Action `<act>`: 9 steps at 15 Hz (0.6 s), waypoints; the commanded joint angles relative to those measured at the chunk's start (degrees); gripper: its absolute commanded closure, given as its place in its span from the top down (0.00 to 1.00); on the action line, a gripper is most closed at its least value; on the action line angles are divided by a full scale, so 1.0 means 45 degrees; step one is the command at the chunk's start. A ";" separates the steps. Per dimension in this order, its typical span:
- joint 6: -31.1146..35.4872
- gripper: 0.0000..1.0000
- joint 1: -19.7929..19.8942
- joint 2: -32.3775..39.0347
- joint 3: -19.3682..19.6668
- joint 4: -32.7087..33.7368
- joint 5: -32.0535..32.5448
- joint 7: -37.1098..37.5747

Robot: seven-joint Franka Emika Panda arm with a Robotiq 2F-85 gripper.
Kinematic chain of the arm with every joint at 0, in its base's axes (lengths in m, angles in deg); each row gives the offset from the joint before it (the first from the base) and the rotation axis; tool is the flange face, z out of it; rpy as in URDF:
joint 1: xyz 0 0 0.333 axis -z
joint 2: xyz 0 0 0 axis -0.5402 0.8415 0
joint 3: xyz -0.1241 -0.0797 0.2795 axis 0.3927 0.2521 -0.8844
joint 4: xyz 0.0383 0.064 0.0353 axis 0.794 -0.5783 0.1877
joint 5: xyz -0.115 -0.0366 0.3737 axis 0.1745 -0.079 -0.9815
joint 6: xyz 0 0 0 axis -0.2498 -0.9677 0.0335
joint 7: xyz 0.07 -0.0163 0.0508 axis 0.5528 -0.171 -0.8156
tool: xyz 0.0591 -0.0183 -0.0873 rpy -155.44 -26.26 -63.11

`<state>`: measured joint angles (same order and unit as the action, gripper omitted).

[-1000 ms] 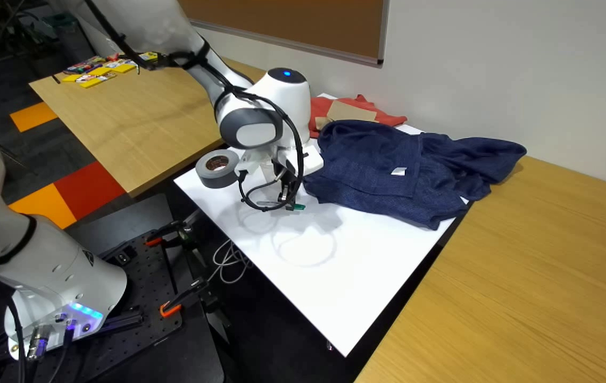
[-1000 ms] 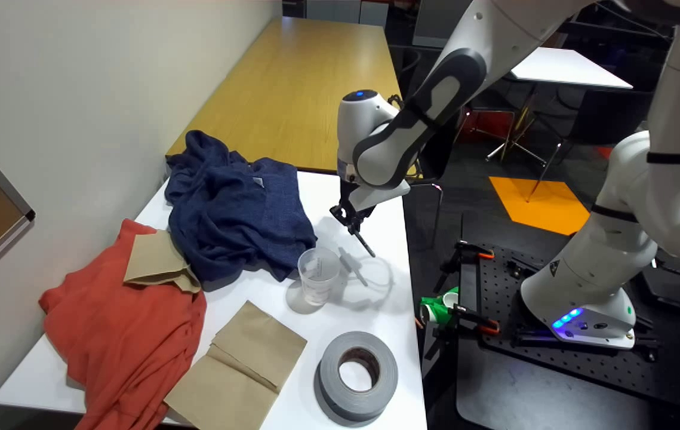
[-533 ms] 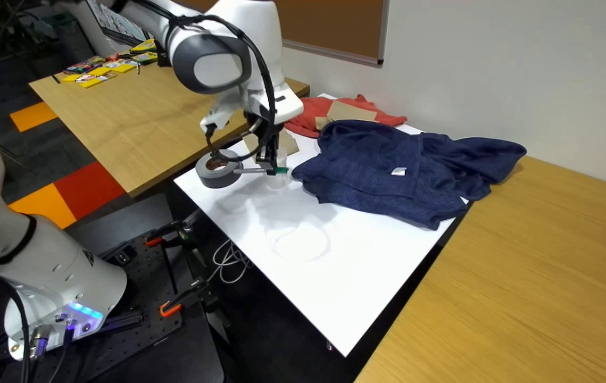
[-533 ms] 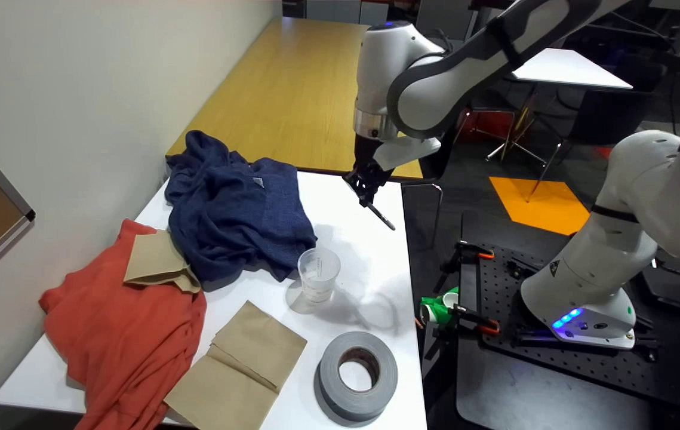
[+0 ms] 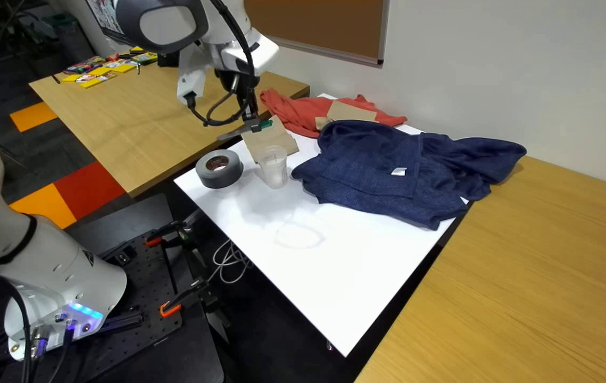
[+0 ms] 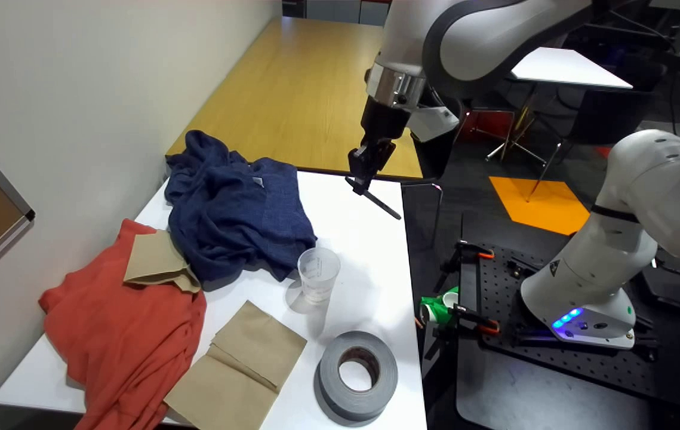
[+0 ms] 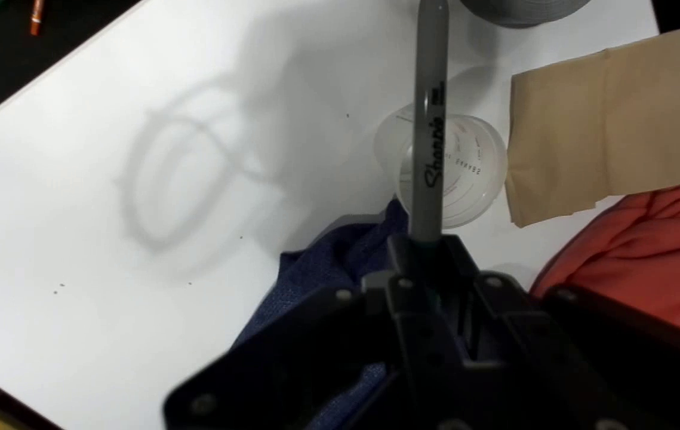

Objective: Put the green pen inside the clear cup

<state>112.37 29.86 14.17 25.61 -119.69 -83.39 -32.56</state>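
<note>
A slim green pen (image 7: pixel 429 119) with a grey barrel hangs in the air, clamped in the black claw (image 7: pixel 426 254). Black script reading "Sharpie" runs along the barrel, and a dark green band shows where the claw pinches it. In an exterior view the pen's bright green end (image 5: pixel 266 124) juts toward 2 o'clock, the longer grey part toward 8. In the wrist view the barrel points to 12 o'clock, crossing in front of a small see-through plastic cup (image 7: pixel 471 173). That cup stands upright on the white tabletop (image 6: pixel 369 239), the pen well outside it; in an exterior view it lies at 7 o'clock from the claw, with the grey ring-shaped tape roll (image 6: pixel 351 406) at 5 o'clock from the cup.
</note>
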 commanded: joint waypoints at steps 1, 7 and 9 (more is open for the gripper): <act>-0.0243 0.15 0.0143 -0.0078 -0.0168 0.0023 -0.0294 -0.0379; -0.0196 0.04 0.0036 -0.0033 -0.0100 0.0004 -0.0638 -0.0829; 0.1184 0.04 -0.0453 0.0276 0.0222 -0.0041 -0.2243 -0.2580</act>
<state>111.59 29.55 13.82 25.61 -119.72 -86.01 -35.98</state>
